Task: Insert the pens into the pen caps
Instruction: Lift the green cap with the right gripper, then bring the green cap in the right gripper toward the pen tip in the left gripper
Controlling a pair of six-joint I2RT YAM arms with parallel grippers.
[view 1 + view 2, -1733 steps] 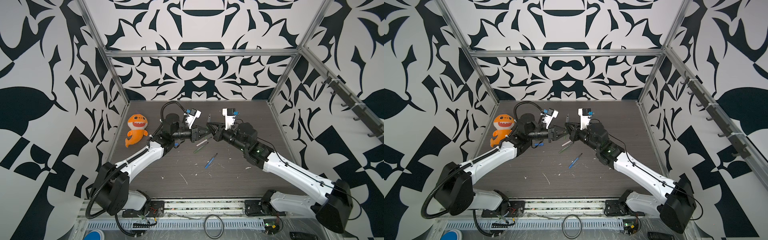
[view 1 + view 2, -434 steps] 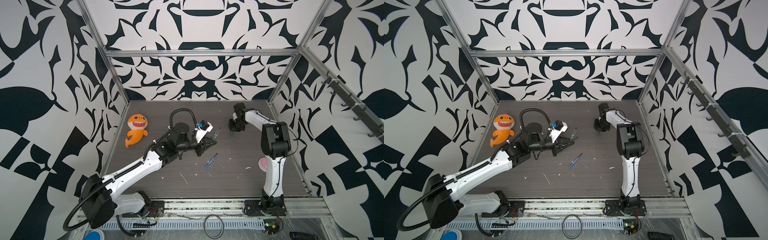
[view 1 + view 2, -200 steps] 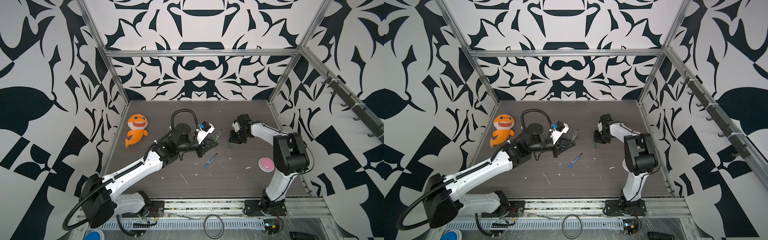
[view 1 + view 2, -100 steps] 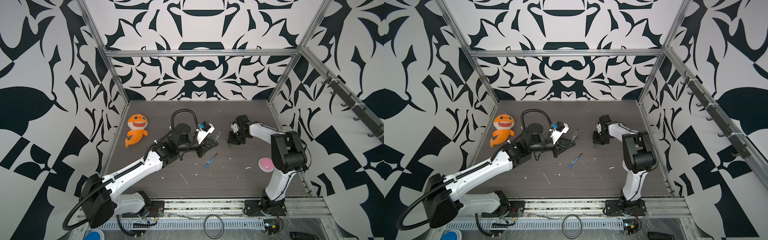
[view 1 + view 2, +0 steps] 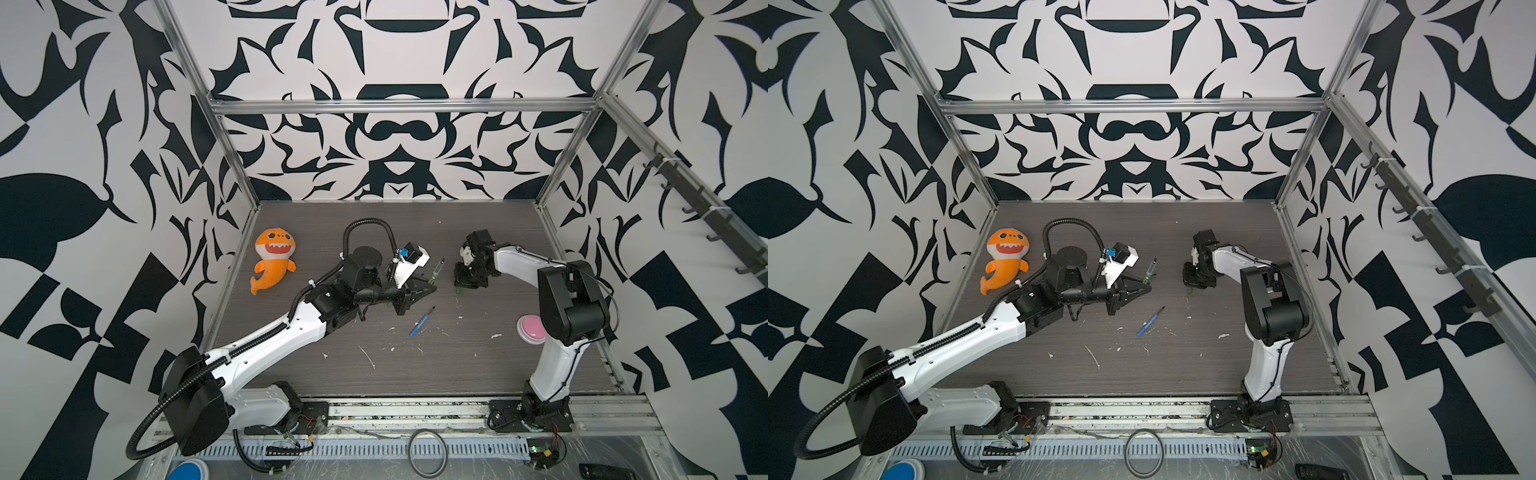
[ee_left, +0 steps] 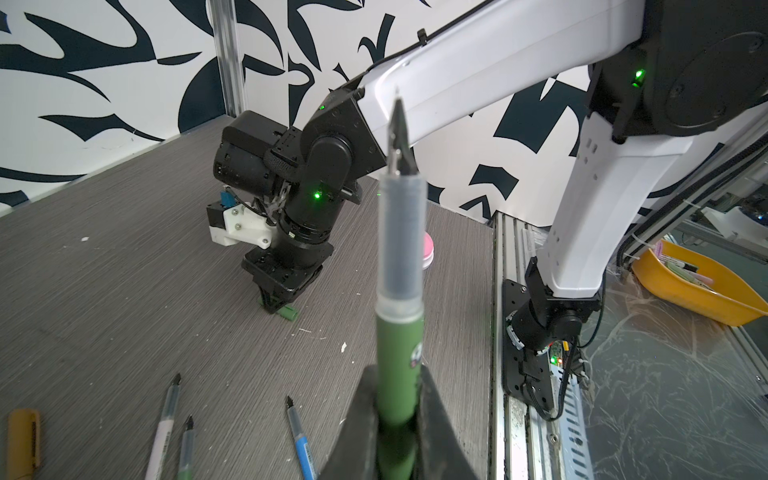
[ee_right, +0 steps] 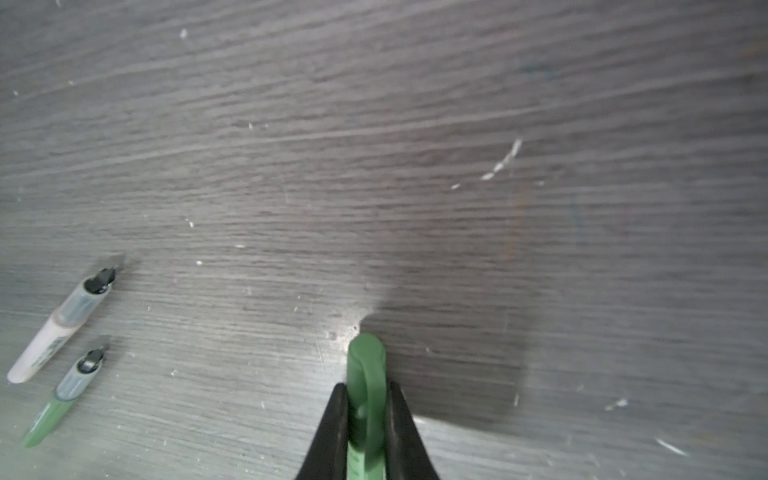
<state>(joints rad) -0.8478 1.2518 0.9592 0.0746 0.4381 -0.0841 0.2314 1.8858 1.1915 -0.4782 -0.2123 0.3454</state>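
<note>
Green pen (image 6: 401,257) clamped by barrel in closed left jaws, dark tip pointing out. Green cap (image 7: 365,361) pinched in closed right jaws, down on surface (image 7: 415,166), well apart from tip, not yet lined up with pen's long axis.

This was a robotics lab cell. Black-and-white patterned walls (image 5: 395,54) on an aluminium frame (image 5: 399,106) boxed in a dark wood-grain desk (image 5: 457,374). A left arm (image 5: 270,345) and a right arm (image 5: 557,365), white with black joints, were bolted to a metal rail (image 5: 415,409) along the front edge. Beside it ran a slotted cable duct (image 5: 374,449), with loose wiring and a bare circuit board (image 5: 540,451) lit green. A yellow bin (image 6: 698,286) sat outside the frame.
</note>
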